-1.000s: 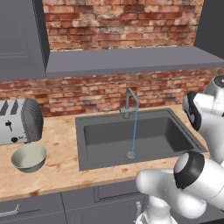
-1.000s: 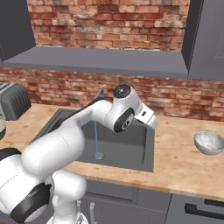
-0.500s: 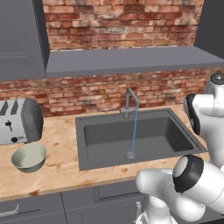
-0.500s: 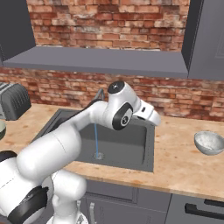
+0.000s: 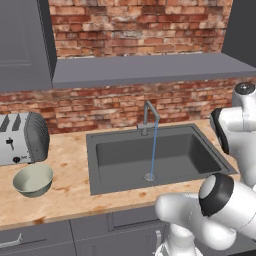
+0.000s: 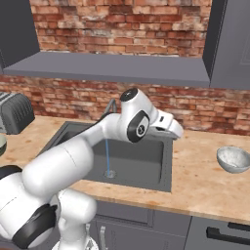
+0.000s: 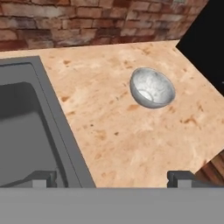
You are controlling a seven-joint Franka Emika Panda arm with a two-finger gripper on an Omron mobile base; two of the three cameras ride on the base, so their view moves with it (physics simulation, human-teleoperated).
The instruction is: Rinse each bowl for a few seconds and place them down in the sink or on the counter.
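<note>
The tool hangs released, its two dark tips spread wide and holding nothing, above the table just past the sink's right rim. Ahead of it in the hand view lies the grey-white speckled bowl, upright on the table's right stretch, well apart from the sink and nearer the brick wall than the front edge. The right base view shows the same speckled bowl near the right end of the table, with the white arm reaching over the sink toward it.

The cream bowl with grey-green outside sits upright on the left part of the table, just in front of the toaster and apart from the sink. A thin stream of water runs from the curved tap down to the drain.

No brand, label or writing can be read on anything.
</note>
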